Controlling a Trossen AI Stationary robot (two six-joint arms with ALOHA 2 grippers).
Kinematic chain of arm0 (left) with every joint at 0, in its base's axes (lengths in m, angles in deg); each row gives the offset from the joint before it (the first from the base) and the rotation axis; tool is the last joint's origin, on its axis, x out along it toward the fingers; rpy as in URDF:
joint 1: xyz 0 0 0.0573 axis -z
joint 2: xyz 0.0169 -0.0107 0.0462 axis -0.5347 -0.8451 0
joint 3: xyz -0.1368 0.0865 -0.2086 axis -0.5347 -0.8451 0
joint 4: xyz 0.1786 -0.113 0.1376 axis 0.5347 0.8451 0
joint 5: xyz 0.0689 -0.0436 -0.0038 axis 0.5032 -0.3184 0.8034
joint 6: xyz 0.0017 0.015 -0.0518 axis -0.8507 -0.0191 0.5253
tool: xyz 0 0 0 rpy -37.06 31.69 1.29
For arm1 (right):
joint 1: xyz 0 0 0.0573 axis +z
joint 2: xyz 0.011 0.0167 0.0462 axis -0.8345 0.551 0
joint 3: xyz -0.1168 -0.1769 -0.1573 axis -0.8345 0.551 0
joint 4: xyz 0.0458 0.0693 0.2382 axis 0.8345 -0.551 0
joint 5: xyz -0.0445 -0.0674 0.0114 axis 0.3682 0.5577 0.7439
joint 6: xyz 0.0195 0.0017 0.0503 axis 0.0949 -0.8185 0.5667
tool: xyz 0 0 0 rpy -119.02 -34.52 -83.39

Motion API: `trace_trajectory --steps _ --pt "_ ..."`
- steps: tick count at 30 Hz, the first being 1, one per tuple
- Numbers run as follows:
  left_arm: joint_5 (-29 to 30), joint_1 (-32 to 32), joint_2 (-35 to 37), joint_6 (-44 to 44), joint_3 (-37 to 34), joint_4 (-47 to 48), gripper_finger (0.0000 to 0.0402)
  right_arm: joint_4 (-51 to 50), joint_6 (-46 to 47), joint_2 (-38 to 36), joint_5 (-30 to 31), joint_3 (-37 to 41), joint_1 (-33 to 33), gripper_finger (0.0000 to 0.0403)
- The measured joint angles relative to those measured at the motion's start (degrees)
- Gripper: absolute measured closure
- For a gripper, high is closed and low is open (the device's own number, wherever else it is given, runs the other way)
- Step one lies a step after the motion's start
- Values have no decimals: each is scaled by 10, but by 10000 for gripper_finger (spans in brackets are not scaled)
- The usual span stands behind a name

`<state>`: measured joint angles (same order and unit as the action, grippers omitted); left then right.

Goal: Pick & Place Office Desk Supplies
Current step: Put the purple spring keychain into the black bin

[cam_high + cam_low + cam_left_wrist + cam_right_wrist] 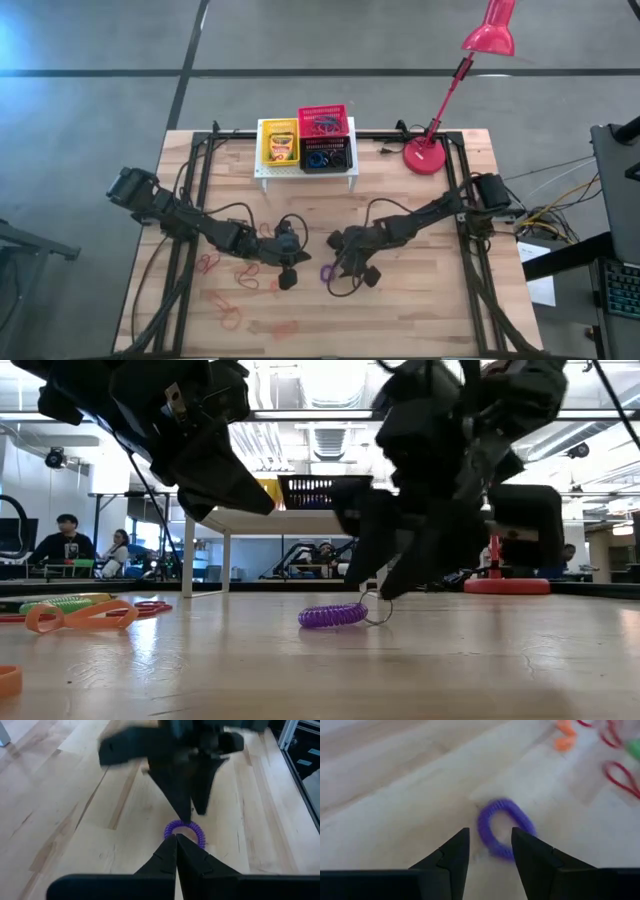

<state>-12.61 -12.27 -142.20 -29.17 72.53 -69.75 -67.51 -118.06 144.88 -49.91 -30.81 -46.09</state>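
Both arms meet over a purple loop (327, 271) mid-table.

Bystanders and furniture around the wooden tabletop

A red desk lamp (470, 70) is standing at the upper right of the tabletop (420, 300), its round base (425, 157) resting on the wood and its shade leaning out past the top edge of the high view. A white perforated stand (305, 172) is sitting at top centre. In the low view, people (62, 540) are sitting at the far left in the room behind, and another person (322, 555) is showing under the stand.
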Motion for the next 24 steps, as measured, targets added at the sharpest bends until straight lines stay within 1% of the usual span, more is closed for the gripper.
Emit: trace_trajectory --steps 2,4,7,10,14,17,21,24 --pt "0 0 0 5 0 -1 395 -25 -11 21 -21 -27 -3 263" --pt "0 0 0 11 0 0 395 -82 -18 29 -33 -56 -8 266" --pt "0 0 0 15 0 0 395 -154 -33 37 -31 -100 -13 274" --pt "0 0 0 15 0 0 395 -207 -46 52 -31 -127 -13 288" --pt "0 0 0 15 -1 -2 395 -252 -51 62 -32 -152 -14 317" --pt "2 0 0 15 -5 -1 395 -264 -52 67 -32 -158 -15 340" --pt "2 0 0 15 -7 0 395 -288 -40 55 1 -156 -11 372" --pt "2 0 0 14 -7 0 395 -318 -8 37 34 -153 -8 388"
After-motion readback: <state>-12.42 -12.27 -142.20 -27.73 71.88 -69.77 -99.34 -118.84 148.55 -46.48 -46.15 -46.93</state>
